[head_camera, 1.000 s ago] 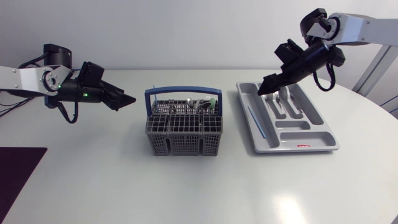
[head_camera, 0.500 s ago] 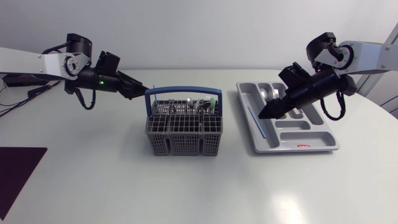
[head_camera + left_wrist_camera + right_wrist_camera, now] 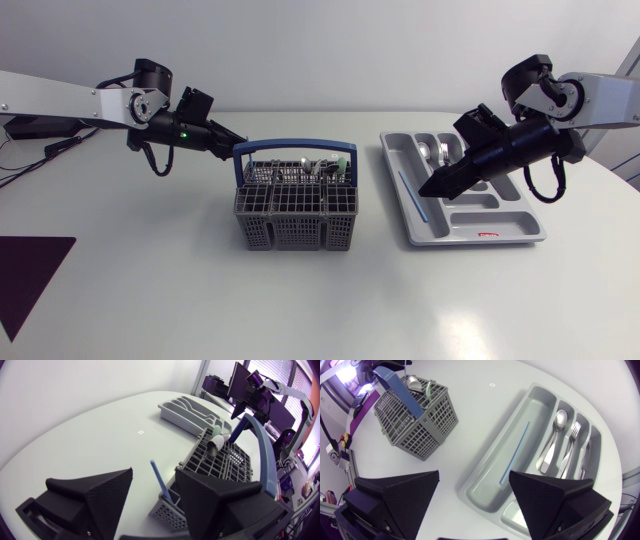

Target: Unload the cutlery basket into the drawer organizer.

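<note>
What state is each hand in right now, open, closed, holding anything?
Left hand: open, empty, beside the cutlery basket.
Right hand: open, empty, above the drawer organizer.

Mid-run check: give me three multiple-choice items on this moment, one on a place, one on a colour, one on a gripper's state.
1. Where in the drawer organizer does the thin blue stick lie? A the long compartment nearest the cutlery basket; B the short crosswise compartment; C a middle slot.
2. The basket's handle is: A red; B blue; C green.
3. The right gripper is: A shut on the stick; B shut on the handle; C open, empty.
Answers: 1 A, it lies along the basket-side compartment; 2 B, a blue arch; 3 C, fingers apart, nothing between.
</note>
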You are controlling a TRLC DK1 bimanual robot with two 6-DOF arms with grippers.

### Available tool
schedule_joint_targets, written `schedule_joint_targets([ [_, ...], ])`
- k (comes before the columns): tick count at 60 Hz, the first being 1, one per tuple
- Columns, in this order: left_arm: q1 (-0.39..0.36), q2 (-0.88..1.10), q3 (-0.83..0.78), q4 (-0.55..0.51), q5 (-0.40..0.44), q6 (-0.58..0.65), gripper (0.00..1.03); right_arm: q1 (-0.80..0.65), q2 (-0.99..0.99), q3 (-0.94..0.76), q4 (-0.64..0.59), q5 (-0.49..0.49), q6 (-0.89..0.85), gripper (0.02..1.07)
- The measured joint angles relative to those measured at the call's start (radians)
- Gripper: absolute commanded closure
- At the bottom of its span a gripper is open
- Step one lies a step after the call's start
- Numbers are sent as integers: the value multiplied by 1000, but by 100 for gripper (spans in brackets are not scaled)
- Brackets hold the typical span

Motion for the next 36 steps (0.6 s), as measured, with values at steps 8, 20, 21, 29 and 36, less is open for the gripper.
schedule_joint_targets([
  [8,-9,1,4,-1,0,0,70,0,-3,-18,10,-4,-4,7],
  [20,-9,21,45,-5,-2,-26,77,-6,-5,-23,13,-7,-16,7],
  [21,-9,22,47,-6,-2,-26,78,-6,-5,-23,13,-8,-16,7],
  [29,-9,29,51,-13,-8,-26,80,-8,-5,-31,25,-11,-22,7],
  [36,-9,29,51,-26,-8,-26,81,-8,-6,-31,31,-11,-22,7],
])
